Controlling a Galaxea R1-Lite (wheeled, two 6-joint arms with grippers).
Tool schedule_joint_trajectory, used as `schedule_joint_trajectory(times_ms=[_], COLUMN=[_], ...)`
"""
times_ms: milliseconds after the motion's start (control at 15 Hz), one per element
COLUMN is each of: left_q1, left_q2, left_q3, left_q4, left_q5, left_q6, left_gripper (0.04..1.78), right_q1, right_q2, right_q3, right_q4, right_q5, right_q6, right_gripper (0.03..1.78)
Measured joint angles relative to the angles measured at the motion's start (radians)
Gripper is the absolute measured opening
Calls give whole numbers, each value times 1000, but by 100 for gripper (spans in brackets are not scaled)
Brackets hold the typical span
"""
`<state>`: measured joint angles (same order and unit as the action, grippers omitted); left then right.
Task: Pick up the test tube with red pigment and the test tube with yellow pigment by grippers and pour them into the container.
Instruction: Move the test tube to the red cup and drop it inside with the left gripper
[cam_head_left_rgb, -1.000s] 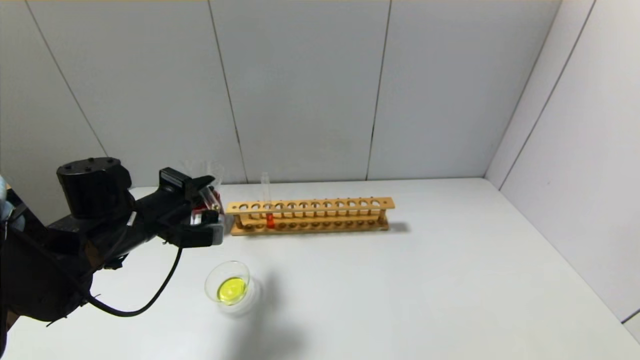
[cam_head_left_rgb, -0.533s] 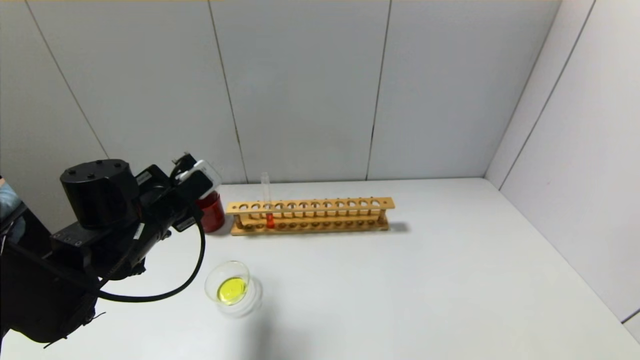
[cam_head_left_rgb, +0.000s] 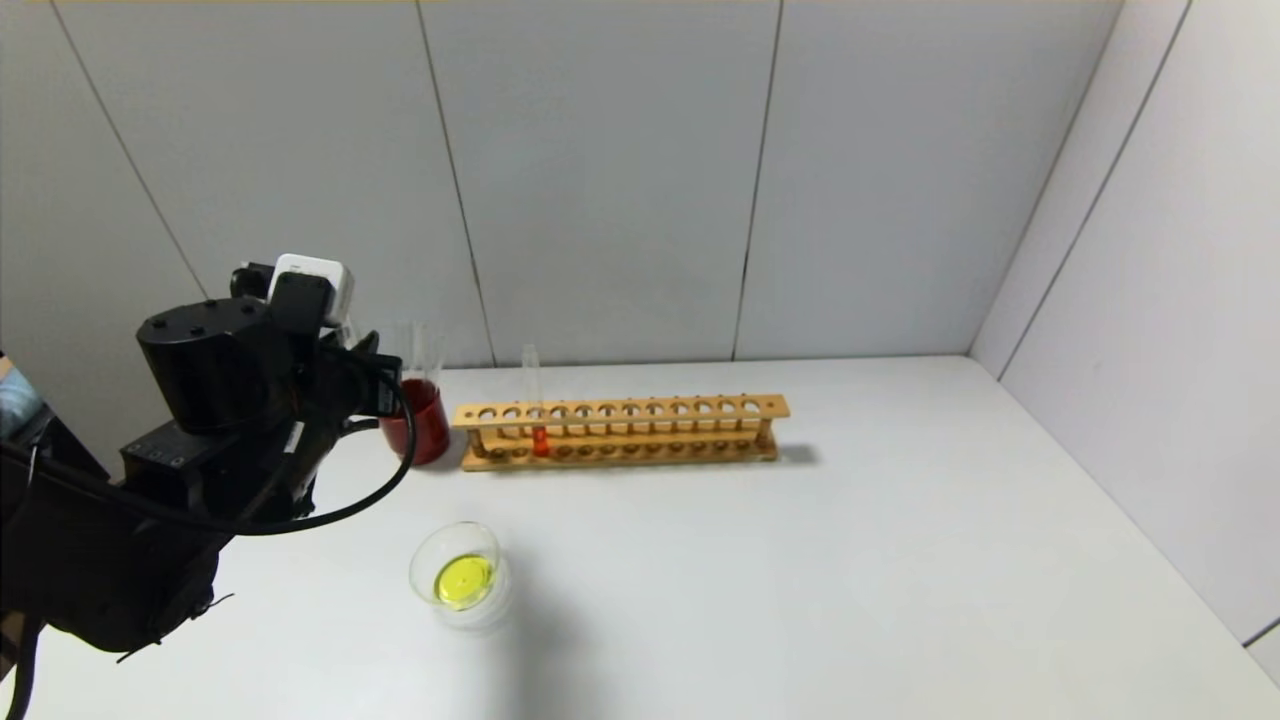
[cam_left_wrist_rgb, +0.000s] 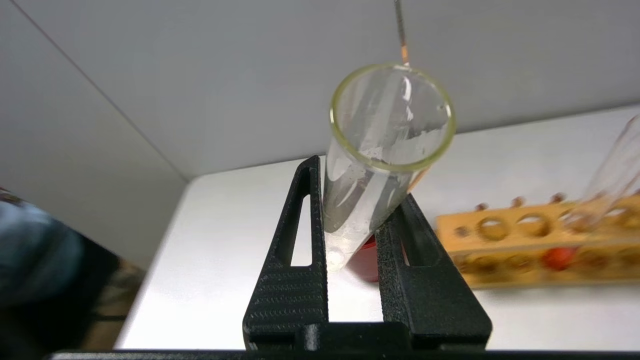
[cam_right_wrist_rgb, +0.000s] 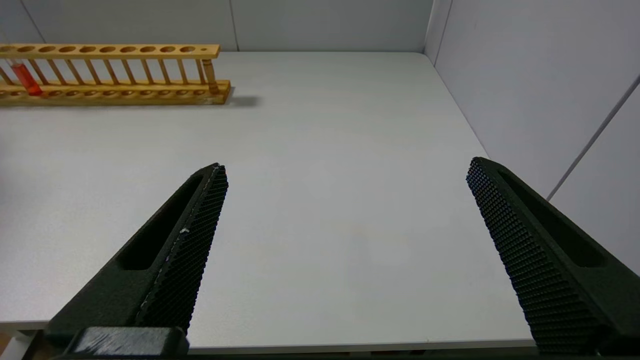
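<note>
The container (cam_head_left_rgb: 460, 577), near the counter's front-left, holds yellow liquid. The test tube with red pigment (cam_head_left_rgb: 535, 410) stands in the wooden rack (cam_head_left_rgb: 620, 430) near the back edge, beside a red cup (cam_head_left_rgb: 420, 425) partly hidden by the arm. The left gripper (cam_left_wrist_rgb: 350, 235) clamps an emptied, yellow-rimmed test tube (cam_left_wrist_rgb: 380, 150). The right gripper (cam_right_wrist_rgb: 345, 250) hangs wide open, empty, over the counter's front-right.

The head camera looks forward and down from high up, far from the table (cam_head_left_rgb: 800, 560). The left wrist camera looks along its gripper (cam_left_wrist_rgb: 367, 250), very close to the held tube (cam_left_wrist_rgb: 380, 165). The right wrist camera looks low across the table. All three views share the wooden rack (cam_head_left_rgb: 620, 430).
</note>
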<state>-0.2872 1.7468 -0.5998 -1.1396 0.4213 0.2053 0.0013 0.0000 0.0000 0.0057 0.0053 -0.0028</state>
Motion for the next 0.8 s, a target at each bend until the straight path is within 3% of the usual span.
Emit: schedule_joint_trajectory(times_ms=[133,467,800], left_q1=[19,56,150], left_q2=[17,71,160], left_q3=[-19,-69,-165], left_q4=[10,14,18], left_q5=[-29,-62,-98], left_q6=[-79,-89,-151], left_gripper=[32,32,32], right_q1=[0,0,0], right_q2=[0,0,0], right_q3=[0,0,0], right_q4=[0,0,0], right_q5=[0,0,0], right_q6=[0,0,0], right_gripper=[175,175,175])
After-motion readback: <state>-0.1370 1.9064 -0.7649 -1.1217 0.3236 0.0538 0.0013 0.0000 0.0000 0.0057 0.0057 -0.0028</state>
